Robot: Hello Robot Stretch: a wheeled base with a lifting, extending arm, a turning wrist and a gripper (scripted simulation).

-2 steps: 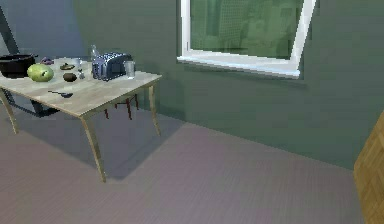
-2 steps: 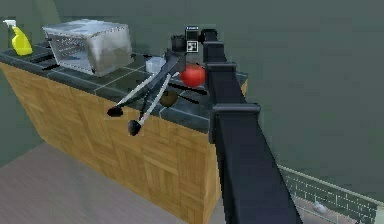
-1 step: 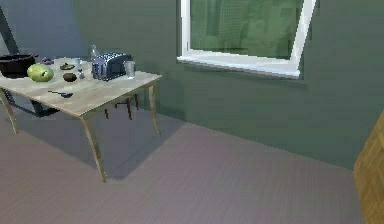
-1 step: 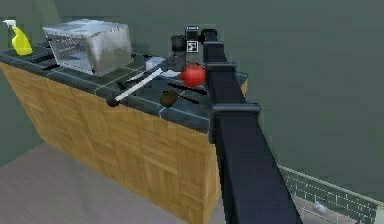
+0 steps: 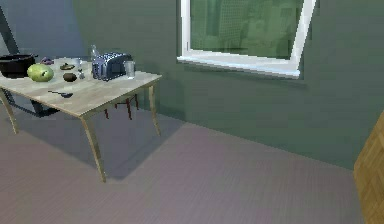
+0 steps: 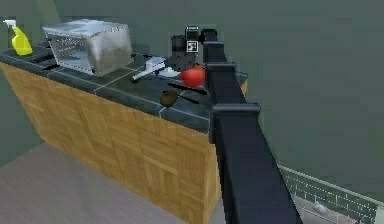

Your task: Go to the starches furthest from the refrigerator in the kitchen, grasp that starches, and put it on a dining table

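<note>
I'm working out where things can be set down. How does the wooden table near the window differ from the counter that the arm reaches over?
The table stands on thin legs with open space beneath, while the counter is a closed block down to the floor. The table's top is pale wood. The counter's top is dark, above wood-panelled sides. Both are at least partly wooden and carry kitchen things.

Small brown lump (image 6: 168, 98) sits by the dark countertop's (image 6: 112, 86) front edge; wooden dining table (image 5: 100, 95) stands laden.
</note>
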